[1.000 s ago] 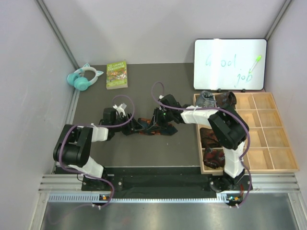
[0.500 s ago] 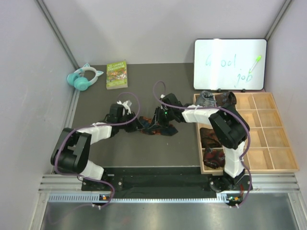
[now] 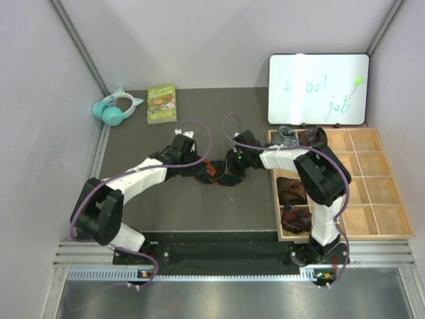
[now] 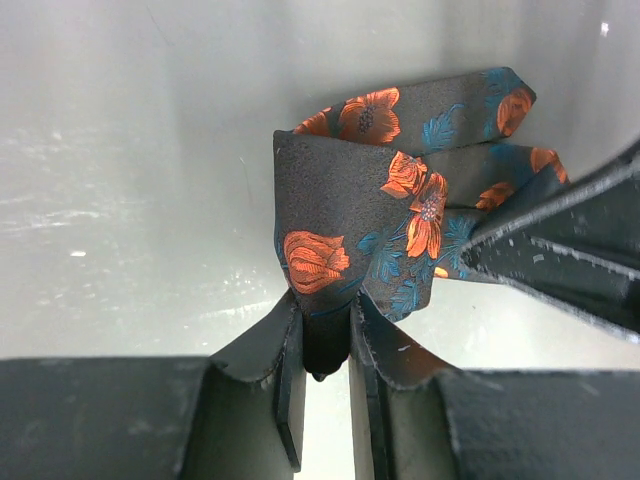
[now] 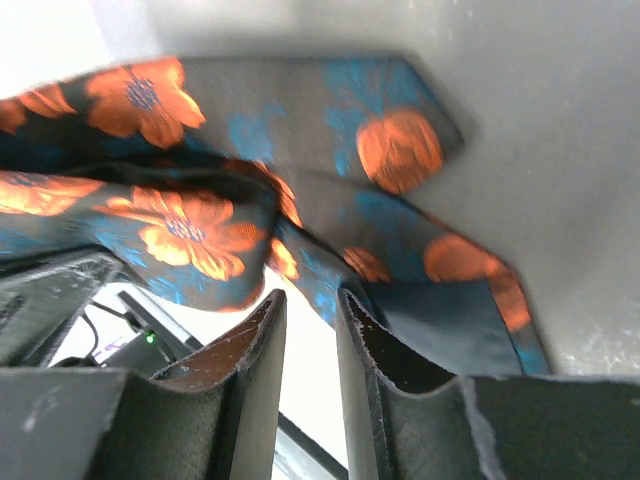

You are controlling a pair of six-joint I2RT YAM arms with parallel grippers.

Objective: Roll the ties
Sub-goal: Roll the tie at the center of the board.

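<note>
A black tie with orange-red flowers and blue leaves lies bunched on the dark mat between my two grippers. My left gripper comes in from the left and is shut on a fold of the tie, the cloth pinched between its jaws. The right gripper faces it from the right. A strip of the tie runs in at its narrow fingertips, but it is part open. The tie's pointed end lies flat on the mat.
A wooden tray of compartments on the right holds rolled ties: grey, dark, brown, maroon. A whiteboard leans at the back. A green book and teal headphones lie back left.
My left gripper closed on a fold of the tie. The right gripper shifted slightly right, and the tie is now bunched tighter between them.
</note>
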